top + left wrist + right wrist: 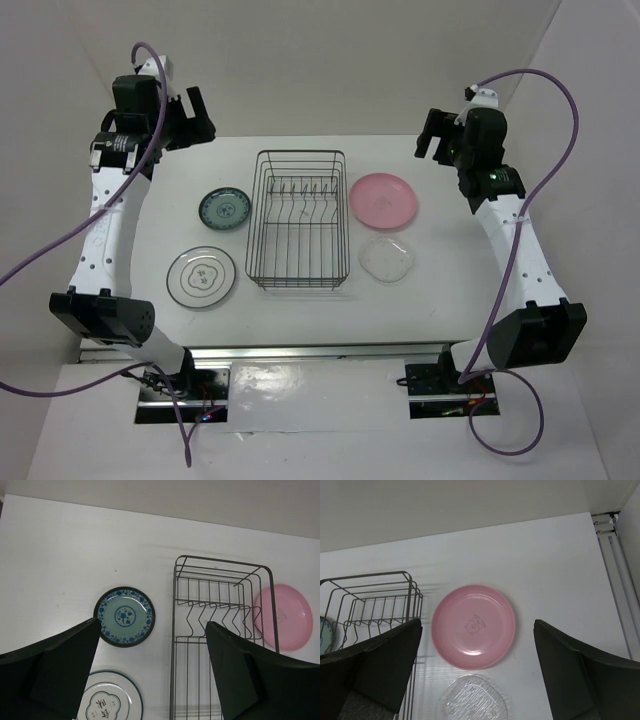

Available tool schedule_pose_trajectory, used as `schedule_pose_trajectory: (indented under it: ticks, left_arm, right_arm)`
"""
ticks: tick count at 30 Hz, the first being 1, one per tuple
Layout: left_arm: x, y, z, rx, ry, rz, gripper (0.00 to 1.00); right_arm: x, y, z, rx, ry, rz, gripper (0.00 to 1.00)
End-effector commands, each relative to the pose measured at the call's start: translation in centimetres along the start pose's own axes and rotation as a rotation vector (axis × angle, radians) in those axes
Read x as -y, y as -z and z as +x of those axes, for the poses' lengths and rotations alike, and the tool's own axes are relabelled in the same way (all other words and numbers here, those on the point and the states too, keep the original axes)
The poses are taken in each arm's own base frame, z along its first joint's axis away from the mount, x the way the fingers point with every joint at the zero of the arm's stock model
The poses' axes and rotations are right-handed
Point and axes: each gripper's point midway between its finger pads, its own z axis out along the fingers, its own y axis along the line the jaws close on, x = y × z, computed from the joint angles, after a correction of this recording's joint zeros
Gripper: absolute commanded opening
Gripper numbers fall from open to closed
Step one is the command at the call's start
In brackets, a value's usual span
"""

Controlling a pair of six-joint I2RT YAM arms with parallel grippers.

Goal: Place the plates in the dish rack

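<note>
The dark wire dish rack [299,218] stands empty at the table's middle; it also shows in the left wrist view [220,630] and the right wrist view [370,600]. The teal-blue patterned plate [224,209] [124,616] and the ringed white plate [201,277] [111,701] lie left of it. The pink plate [383,198] [473,626] and the wavy clear glass plate [387,258] [474,699] lie right of it. My left gripper [196,117] [152,667] is open and empty, high above the table. My right gripper [433,133] [477,672] is open and empty, high above the pink plate.
White walls enclose the table at the back and right. A metal rail [615,555] runs along the table's right edge.
</note>
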Motion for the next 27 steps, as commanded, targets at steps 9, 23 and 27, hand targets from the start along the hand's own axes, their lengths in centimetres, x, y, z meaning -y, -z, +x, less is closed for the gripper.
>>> schedule_pose_trajectory:
  ticks: [9,23,27]
  left_arm:
    - [-0.4,0.9,-1.4,0.060,-0.002,-0.024,1.00]
    - [-1.0,2.1,-1.5,0.089,0.003,-0.086,1.00]
    - [-1.0,2.1,-1.5,0.089,0.003,-0.086,1.00]
  right_arm:
    - [-0.7,1.0,-2.5,0.105,-0.006,-0.015,1.00]
    - [-1.3,-0.6,12.1,-0.124,-0.130,-0.121,1.00]
    - [-1.2,-0.5,18.0,-0.232,-0.170,-0.060,1.00]
